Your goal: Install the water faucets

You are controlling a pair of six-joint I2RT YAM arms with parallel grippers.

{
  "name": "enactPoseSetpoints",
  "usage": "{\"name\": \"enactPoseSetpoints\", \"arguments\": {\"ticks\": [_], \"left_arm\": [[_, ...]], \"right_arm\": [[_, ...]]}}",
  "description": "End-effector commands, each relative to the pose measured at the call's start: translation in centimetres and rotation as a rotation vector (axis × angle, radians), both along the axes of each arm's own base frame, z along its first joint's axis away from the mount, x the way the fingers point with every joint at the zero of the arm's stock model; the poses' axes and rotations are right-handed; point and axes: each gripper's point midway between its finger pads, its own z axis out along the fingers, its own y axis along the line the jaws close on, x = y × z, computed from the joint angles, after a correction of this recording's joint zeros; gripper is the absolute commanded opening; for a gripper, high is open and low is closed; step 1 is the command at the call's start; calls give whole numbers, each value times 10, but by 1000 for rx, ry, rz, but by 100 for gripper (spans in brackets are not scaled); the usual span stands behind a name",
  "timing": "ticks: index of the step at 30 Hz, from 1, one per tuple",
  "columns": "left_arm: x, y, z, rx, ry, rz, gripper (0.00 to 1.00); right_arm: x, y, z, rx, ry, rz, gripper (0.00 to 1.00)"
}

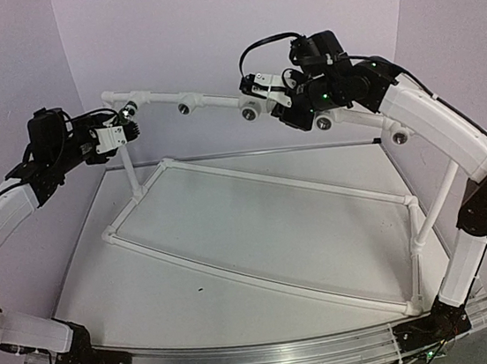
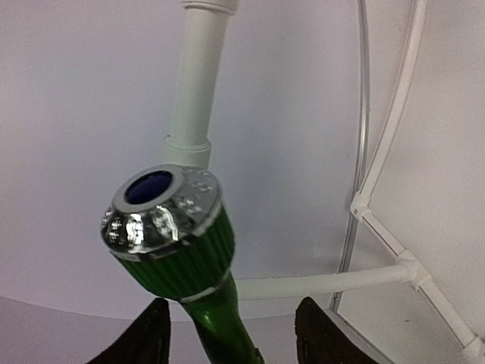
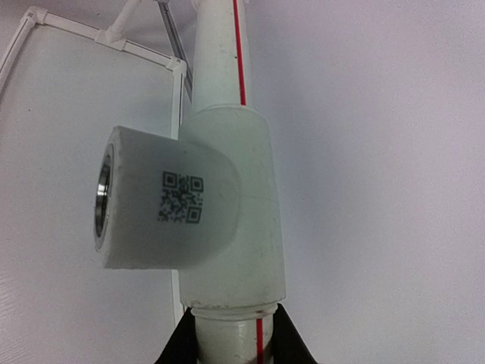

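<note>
Chrome caps the ribbed green faucet [image 2: 182, 262] between the left gripper's open fingers; the right gripper [image 3: 235, 322] clamps smooth white pipe [image 3: 223, 337] below a tee [image 3: 227, 227].

A robotics lab test cell — plain pale walls [image 1: 206, 18] box in a white table [image 1: 259, 233] on three sides. Along its near edge runs an aluminium rail [image 1: 265, 357], and a white pipe frame [image 1: 252, 176] fills the top, one tee fitting [image 3: 227, 212] tagged with a QR code [image 3: 180, 199].
</note>
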Motion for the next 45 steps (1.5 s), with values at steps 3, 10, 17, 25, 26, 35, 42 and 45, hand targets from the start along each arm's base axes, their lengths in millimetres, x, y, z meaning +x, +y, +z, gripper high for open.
{"name": "enactPoseSetpoints", "arguments": {"ticks": [3,10,17,25,26,35,42,45], "left_arm": [[-34,2,14,3,37,-31,85],[-74,4,19,-169,118,-55,100],[-61,54,103,-895,201,291,100],[-3,79,83,-1573,601,596,100],[1,72,80,-1669,689,566,100],[-22,63,87,-2360,905,196,100],[-29,54,58,-2710,1160,-74,100],[-27,52,53,-2757,1219,-134,100]], "right_arm": [[10,-5,-11,71,65,-119,0],[11,-3,-14,67,69,-116,0],[12,-1,-14,73,74,-109,0],[12,4,-11,97,82,-100,0],[12,4,-10,100,80,-99,0],[9,3,-9,107,85,-96,0],[7,5,-12,105,93,-81,0],[7,6,-13,104,96,-77,0]]}}
